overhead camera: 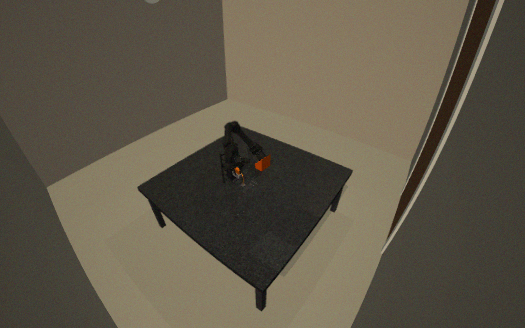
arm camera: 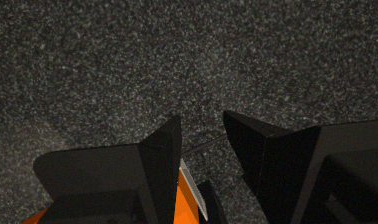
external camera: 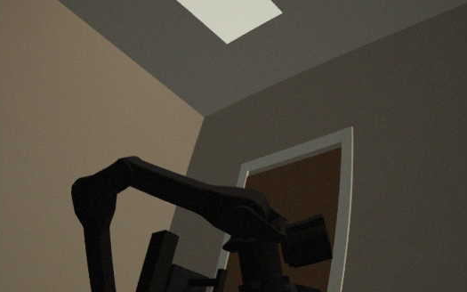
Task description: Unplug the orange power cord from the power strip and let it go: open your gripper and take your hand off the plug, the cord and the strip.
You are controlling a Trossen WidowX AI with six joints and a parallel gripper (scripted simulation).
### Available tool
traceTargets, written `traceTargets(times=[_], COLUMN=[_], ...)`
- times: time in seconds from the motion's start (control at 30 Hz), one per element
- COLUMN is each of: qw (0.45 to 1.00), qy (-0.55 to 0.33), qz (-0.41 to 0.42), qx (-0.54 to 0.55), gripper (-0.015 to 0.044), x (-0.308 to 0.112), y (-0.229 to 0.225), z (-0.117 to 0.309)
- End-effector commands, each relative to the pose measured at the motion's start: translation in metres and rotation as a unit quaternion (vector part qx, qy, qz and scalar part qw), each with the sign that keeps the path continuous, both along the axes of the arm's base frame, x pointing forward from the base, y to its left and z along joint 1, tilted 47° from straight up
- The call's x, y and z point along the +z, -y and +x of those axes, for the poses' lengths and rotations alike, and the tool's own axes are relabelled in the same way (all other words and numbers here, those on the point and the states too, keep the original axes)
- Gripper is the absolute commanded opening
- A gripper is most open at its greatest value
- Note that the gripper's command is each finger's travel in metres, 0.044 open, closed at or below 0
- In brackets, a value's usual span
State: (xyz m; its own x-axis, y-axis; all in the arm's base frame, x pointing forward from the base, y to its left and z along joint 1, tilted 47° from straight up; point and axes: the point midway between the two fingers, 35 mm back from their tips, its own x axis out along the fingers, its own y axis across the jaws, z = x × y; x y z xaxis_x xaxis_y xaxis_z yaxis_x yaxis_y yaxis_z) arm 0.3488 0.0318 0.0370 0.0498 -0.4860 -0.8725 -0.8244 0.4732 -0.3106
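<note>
The orange plug [overhead camera: 237,170] is small in the top view, low beside the upright black slotted frame [overhead camera: 223,168] [external camera: 156,260]. Its thin orange cord [overhead camera: 243,178] hangs down to the table. Whether the plug sits in a socket is too small to tell. In the wrist view an orange part [arm camera: 186,207] with a pale grey edge shows at the bottom, partly hidden behind the left finger. My gripper [arm camera: 201,118] is partly open, pointing down at the table, with a gap between its fingertips and nothing clamped. In the top view it is close above the plug; the power strip's outline is unclear.
The dark table [overhead camera: 231,225] [arm camera: 190,50] lies below. An orange block [overhead camera: 263,163] stands at the foot of my arm. A dark part [arm camera: 214,200] shows between my fingers lower down in the wrist view. The arm bends high over the table in the exterior view.
</note>
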Motion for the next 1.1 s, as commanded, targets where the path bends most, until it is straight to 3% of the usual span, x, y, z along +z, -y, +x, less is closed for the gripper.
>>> traceTargets(times=[0.0, 0.1, 1.07], qw=[0.985, 0.968, 0.968], qy=[-0.134, -0.192, -0.193], qz=[-0.092, -0.133, -0.134], qx=[0.059, 0.088, 0.088], gripper=[0.0160, 0.0160, 0.0160], x=[-0.011, -0.010, 0.014], y=[0.007, 0.011, 0.032], z=[-0.043, -0.059, -0.066])
